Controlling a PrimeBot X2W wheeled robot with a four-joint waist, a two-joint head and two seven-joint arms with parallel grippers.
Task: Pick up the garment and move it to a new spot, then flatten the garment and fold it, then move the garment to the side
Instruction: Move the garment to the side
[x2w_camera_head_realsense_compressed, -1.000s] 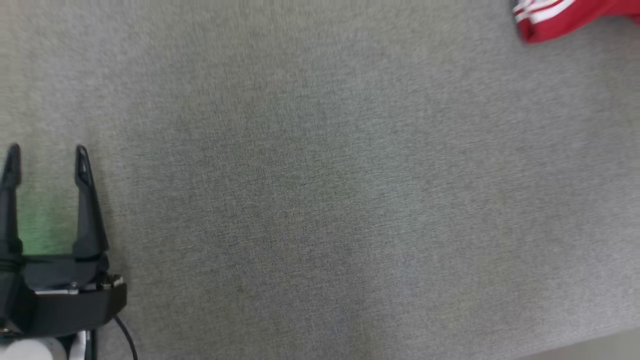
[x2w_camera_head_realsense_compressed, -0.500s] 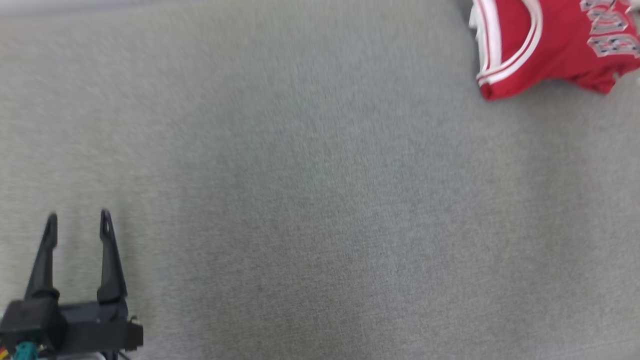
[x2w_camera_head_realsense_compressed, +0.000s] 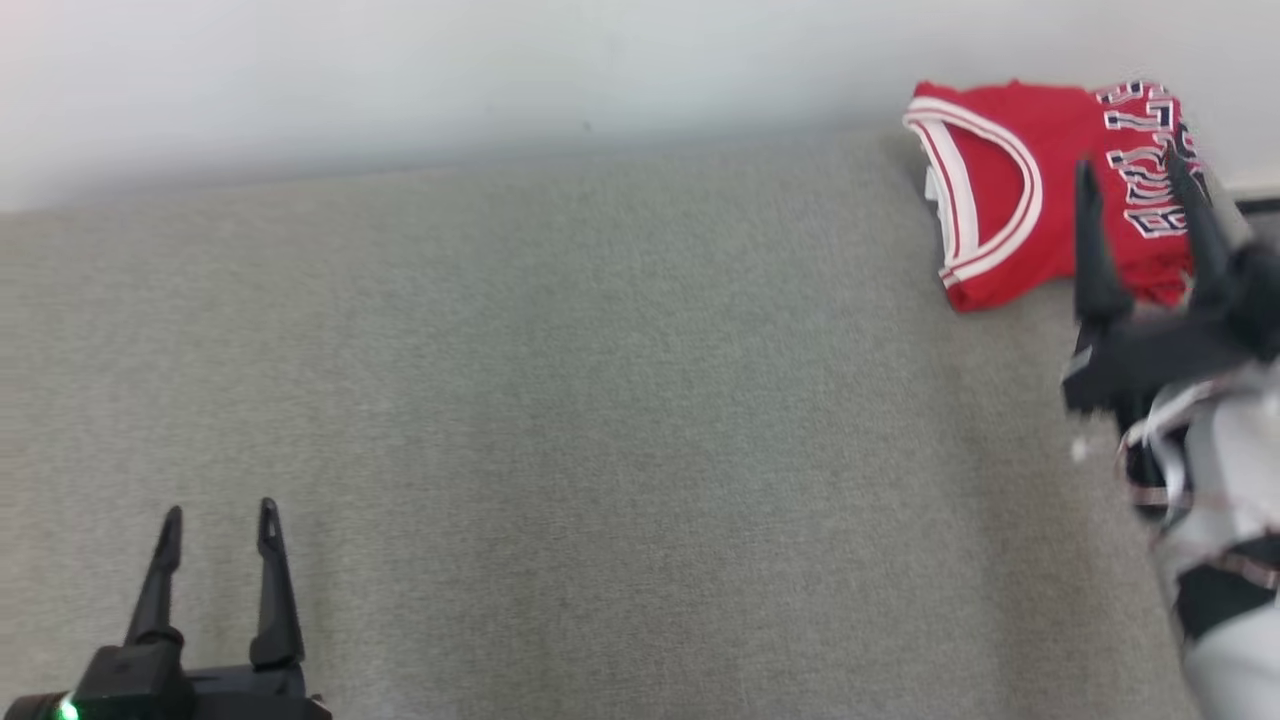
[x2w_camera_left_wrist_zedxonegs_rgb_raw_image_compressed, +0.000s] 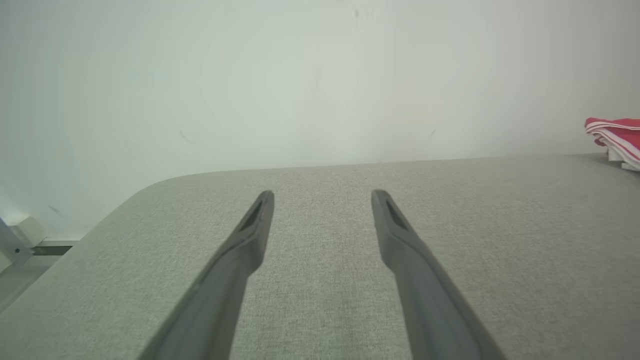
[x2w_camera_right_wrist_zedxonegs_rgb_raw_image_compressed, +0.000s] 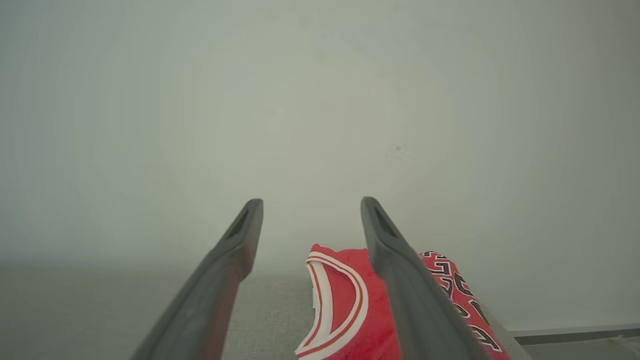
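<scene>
The garment (x2w_camera_head_realsense_compressed: 1010, 190) is a red jersey with white trim and dark lettering, folded small at the far right corner of the grey padded table (x2w_camera_head_realsense_compressed: 600, 400). It also shows in the right wrist view (x2w_camera_right_wrist_zedxonegs_rgb_raw_image_compressed: 345, 310) and at the right edge of the left wrist view (x2w_camera_left_wrist_zedxonegs_rgb_raw_image_compressed: 617, 140). My right gripper (x2w_camera_head_realsense_compressed: 1135, 175) hovers open high above the table on the near side of the garment, nothing between its fingers. My left gripper (x2w_camera_head_realsense_compressed: 218, 515) stands open and empty at the lower left, far from the garment. In the left wrist view its fingers (x2w_camera_left_wrist_zedxonegs_rgb_raw_image_compressed: 250, 235) spread over bare cloth.
A pale wall (x2w_camera_head_realsense_compressed: 500, 80) runs behind the table's far edge. The table's rounded left corner (x2w_camera_left_wrist_zedxonegs_rgb_raw_image_compressed: 150, 185) shows in the left wrist view, with a metal frame (x2w_camera_left_wrist_zedxonegs_rgb_raw_image_compressed: 15, 250) beyond it. My pale right forearm (x2w_camera_head_realsense_compressed: 1220, 560) fills the lower right.
The head camera has tilted up, bringing the wall and the whole garment into view. My right gripper has come into view beside the garment. Both grippers stay open.
</scene>
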